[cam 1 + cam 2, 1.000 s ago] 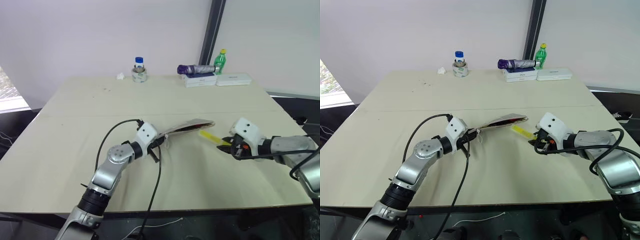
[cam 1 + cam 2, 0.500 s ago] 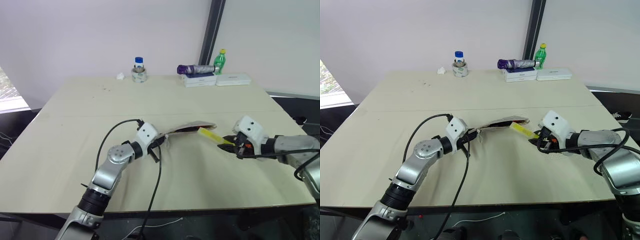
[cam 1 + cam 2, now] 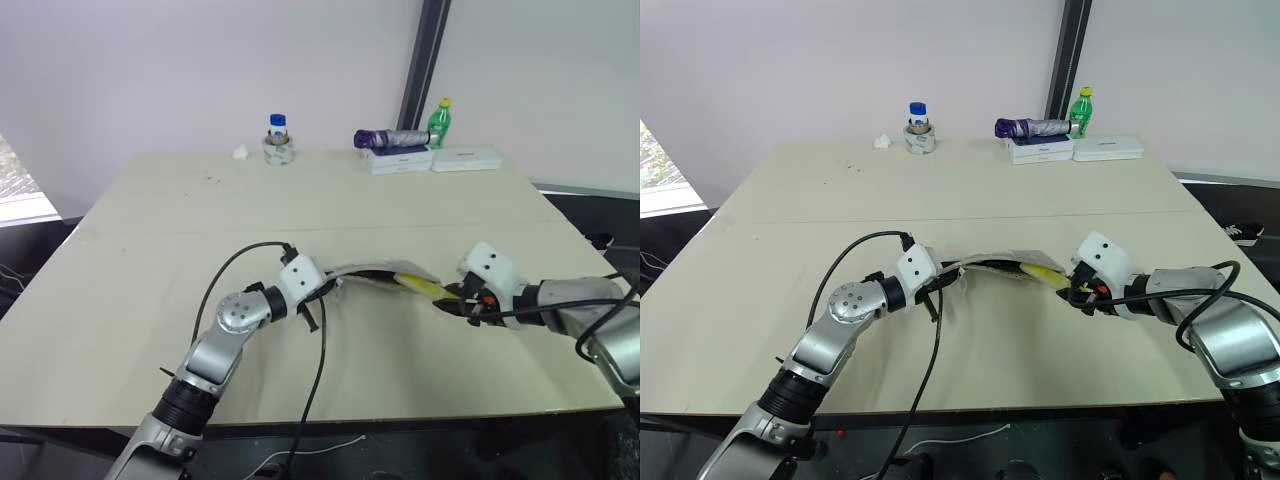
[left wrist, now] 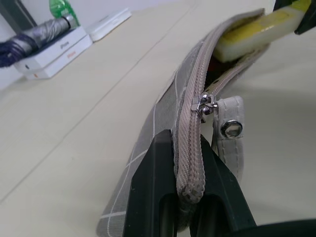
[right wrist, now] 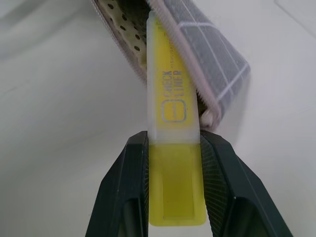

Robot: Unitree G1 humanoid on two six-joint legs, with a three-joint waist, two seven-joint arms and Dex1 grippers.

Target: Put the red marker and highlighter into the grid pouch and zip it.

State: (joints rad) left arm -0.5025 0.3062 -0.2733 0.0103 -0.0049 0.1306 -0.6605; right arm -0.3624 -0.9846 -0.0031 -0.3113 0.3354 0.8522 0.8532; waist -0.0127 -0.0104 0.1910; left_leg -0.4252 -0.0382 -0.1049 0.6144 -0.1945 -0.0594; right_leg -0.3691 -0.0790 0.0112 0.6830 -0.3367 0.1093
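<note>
highlighter (image 5: 174, 163) between right fingers (image 5: 129, 197), tip in grid pouch (image 4: 163, 118)

Soft, even daylight fills the room with a bright patch at the far left edge, leaving faint shadows on the pale counter (image 3: 150, 300), while the left wrist view blurs toward the background.

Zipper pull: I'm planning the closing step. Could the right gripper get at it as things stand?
Probably not yet: the right gripper is shut on the highlighter, half inside the grid pouch; the zipper pull sits by the left gripper.
</note>
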